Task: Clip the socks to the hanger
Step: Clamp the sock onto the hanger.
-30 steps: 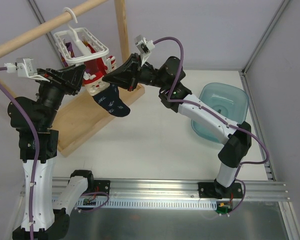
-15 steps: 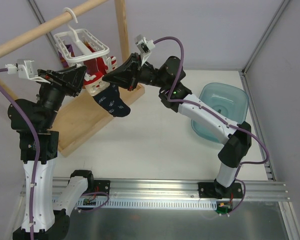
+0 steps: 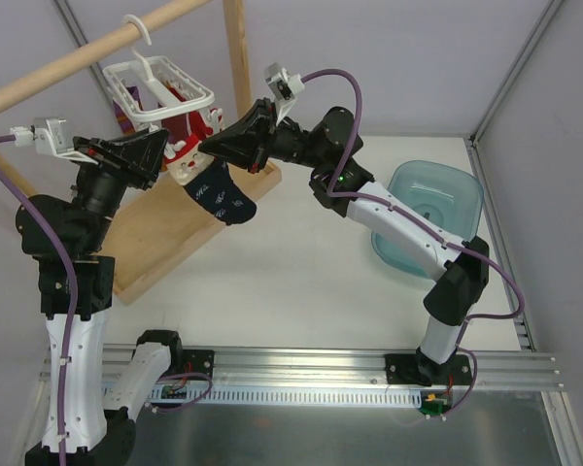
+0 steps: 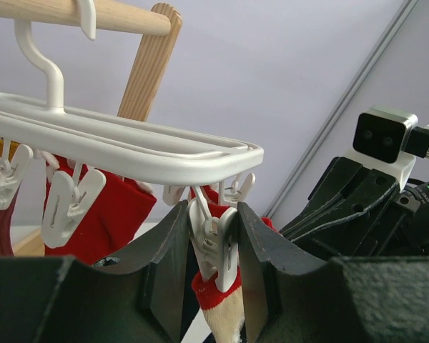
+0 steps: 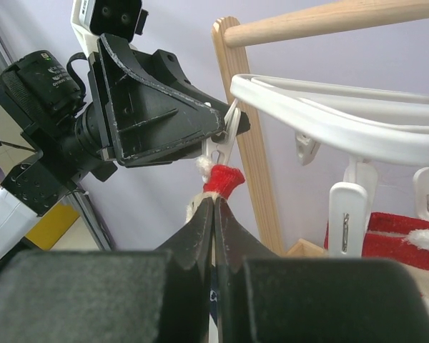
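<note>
A dark navy sock (image 3: 221,199) with a red-and-white cuff hangs from my right gripper (image 3: 207,148), which is shut on it just below the red cuff (image 5: 222,181). The white grid hanger (image 3: 161,90) hangs by its hook from the wooden rod. My left gripper (image 3: 163,153) is shut on one dangling white clip (image 4: 216,241) at the hanger's corner, pressing it from both sides. The red cuff (image 4: 213,287) sits at that clip's lower mouth. In the right wrist view the hanger's frame (image 5: 329,107) runs to the right. The second navy sock is not in view.
Bright red socks (image 3: 188,126) and a striped sock (image 3: 125,109) hang from other clips. The wooden rod (image 3: 78,56), its upright post (image 3: 238,58) and base board (image 3: 170,233) stand at the back left. A teal bin (image 3: 437,212) sits at the right.
My right gripper has barely moved, and the sock's cuff is still at the clip held by my left gripper. The hanger has shifted a little.
</note>
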You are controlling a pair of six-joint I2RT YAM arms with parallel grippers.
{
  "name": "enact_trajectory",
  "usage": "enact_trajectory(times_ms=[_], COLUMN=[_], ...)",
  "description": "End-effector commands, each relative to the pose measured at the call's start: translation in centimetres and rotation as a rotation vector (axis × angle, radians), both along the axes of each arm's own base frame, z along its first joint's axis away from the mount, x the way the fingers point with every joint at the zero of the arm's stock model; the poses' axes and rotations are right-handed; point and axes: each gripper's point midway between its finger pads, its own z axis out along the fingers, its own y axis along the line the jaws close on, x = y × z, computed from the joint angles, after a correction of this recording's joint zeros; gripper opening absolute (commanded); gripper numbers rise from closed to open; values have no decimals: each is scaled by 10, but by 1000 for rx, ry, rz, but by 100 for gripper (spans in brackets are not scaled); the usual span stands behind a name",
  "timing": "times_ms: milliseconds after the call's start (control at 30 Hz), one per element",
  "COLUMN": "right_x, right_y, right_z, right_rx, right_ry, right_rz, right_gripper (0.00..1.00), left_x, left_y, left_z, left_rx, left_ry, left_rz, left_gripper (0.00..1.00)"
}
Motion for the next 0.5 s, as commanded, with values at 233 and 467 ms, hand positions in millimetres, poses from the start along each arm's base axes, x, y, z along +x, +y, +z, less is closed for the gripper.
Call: enact_trajectory(times_ms=[233,467], right_x=[-6,-3], right_y=[-14,-9], right_z=[42,34], right_rx=[134,123], right_ry=[-110,-109], right_rz=[-25,-32], right_gripper=[1,1], left_x=[-17,-16], left_y=[-9,-9], left_z=[22,25], left_rx=[-36,-75], left_ry=[-70,-55], left_rz=[-61,-70], left_gripper=[0,0])
